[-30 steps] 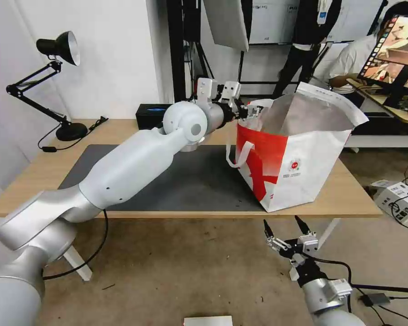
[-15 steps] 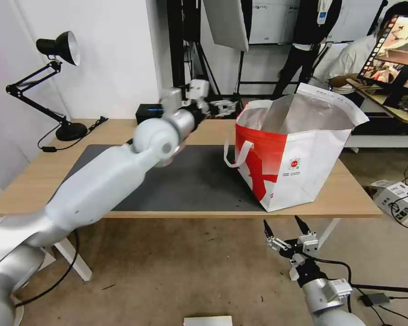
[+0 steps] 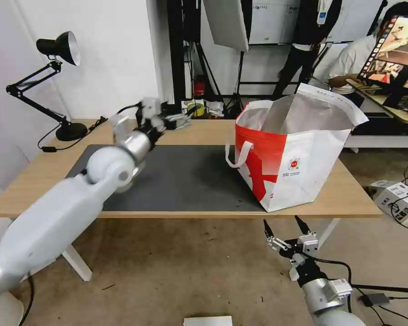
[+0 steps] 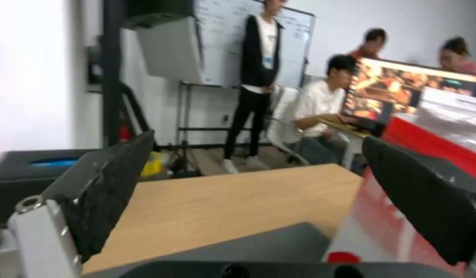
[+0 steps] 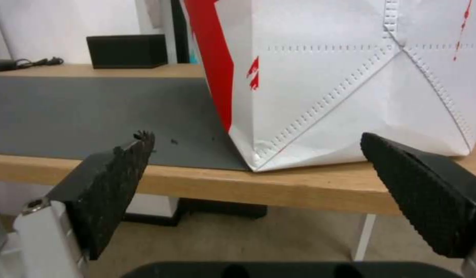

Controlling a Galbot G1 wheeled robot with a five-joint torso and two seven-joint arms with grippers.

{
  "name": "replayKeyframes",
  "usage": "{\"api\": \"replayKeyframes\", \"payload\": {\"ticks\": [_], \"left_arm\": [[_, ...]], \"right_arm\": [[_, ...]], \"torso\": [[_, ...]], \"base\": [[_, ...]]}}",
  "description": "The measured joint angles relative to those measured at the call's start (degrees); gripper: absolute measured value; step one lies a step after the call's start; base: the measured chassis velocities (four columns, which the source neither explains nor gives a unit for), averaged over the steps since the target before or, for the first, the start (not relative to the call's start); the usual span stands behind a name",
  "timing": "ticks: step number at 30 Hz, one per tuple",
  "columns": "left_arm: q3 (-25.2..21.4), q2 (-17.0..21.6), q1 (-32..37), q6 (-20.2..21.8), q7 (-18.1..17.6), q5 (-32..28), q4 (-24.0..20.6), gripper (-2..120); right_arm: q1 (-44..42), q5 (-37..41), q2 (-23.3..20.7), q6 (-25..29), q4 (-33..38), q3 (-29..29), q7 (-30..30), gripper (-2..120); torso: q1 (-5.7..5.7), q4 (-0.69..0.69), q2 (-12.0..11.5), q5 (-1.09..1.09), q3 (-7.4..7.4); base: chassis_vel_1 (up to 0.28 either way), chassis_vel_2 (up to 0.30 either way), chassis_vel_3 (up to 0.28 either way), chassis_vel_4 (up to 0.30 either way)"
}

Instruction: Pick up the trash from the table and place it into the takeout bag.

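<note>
The takeout bag, red and white with a foil lining, stands open at the right end of the table, partly on the dark grey mat. The trash is out of view. My left gripper hovers open and empty over the back of the mat, well left of the bag. In the left wrist view, its jaws stand wide apart, with the bag's red rim to one side. My right gripper hangs open below the table's front edge. It faces the bag's bottom corner.
A black desk lamp stands at the table's back left corner. A black rectangular box sits at the back edge. People and a monitor are behind the table. Small boxes and cables lie on the floor at the right.
My left arm has swung back to the left, away from the bag's mouth, and now reaches over the mat's back left. The right arm and the bag have not moved.
</note>
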Motion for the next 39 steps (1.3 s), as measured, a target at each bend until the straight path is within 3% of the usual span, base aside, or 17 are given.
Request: {"api": "replayKeyframes", "payload": {"ticks": [1, 6, 11, 19, 26, 39], "left_arm": [[-3.15, 0.89, 3.79, -0.88, 0.94, 0.59, -0.93, 100], [-9.87, 2.18, 13.48, -3.43, 2.66, 2.84, -3.06, 100], [-19.59, 0.46, 24.93, -5.87, 2.85, 6.15, -5.25, 100], [-24.82, -2.05, 31.64, -10.56, 2.75, 9.85, -3.82, 100], [-33.49, -6.02, 44.08, -14.44, 3.31, 15.24, -4.58, 100], [-41.25, -11.65, 55.0, -17.29, 4.44, 19.8, -5.39, 100]], "right_arm": [[0.0, 0.0, 0.0, 0.0, 0.0, 0.0, -0.01, 100], [0.0, 0.0, 0.0, 0.0, 0.0, 0.0, 0.0, 100], [0.0, 0.0, 0.0, 0.0, 0.0, 0.0, 0.0, 100], [0.0, 0.0, 0.0, 0.0, 0.0, 0.0, -0.01, 100], [0.0, 0.0, 0.0, 0.0, 0.0, 0.0, 0.0, 100], [0.0, 0.0, 0.0, 0.0, 0.0, 0.0, -0.01, 100]], "torso": [[0.0, 0.0, 0.0, 0.02, 0.0], [0.0, 0.0, 0.0, 0.01, 0.0], [-0.01, 0.0, 0.0, 0.01, -0.01], [0.0, -0.03, 0.0, 0.02, 0.0], [-0.01, 0.0, 0.0, 0.01, -0.01], [0.0, 0.0, 0.0, 0.02, 0.0]], "base": [[0.0, 0.0, 0.0, 0.0], [0.0, 0.0, 0.0, 0.0], [0.0, 0.0, 0.0, 0.0], [0.0, 0.0, 0.0, 0.0], [0.0, 0.0, 0.0, 0.0], [0.0, 0.0, 0.0, 0.0]]}}
